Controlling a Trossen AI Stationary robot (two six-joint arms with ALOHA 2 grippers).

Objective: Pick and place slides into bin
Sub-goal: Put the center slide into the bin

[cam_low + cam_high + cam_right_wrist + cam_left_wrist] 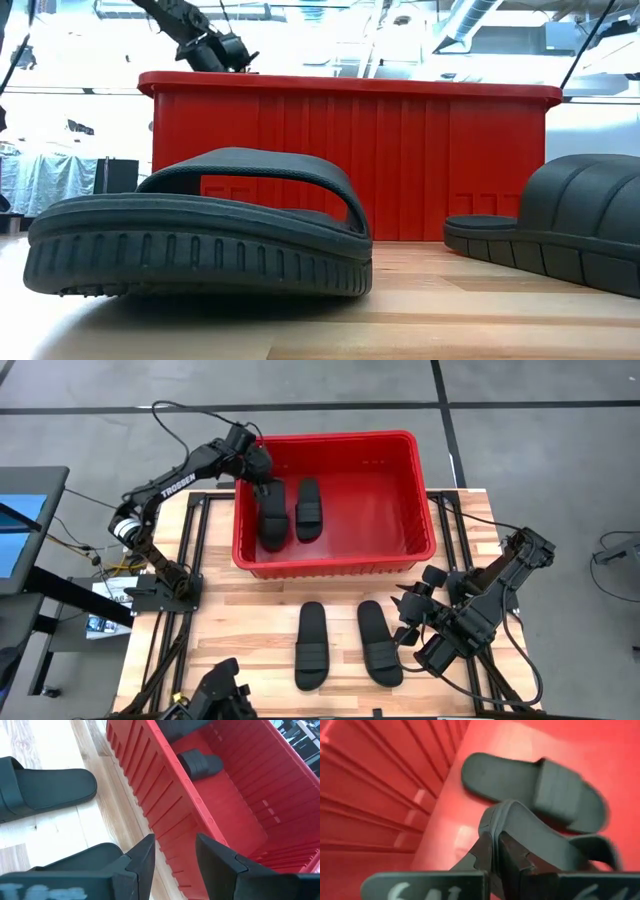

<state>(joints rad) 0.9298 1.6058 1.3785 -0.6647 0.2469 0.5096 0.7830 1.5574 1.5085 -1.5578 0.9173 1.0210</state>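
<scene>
Black slide (200, 235) on wooden table (420, 310)

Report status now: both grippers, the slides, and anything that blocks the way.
Left gripper shut on one slide inside bin. Right gripper open, empty, beside two slides on table. One slide already in the bin. No obstruction seen.

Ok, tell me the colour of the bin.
Red; the bin shows best in the high view.
</scene>
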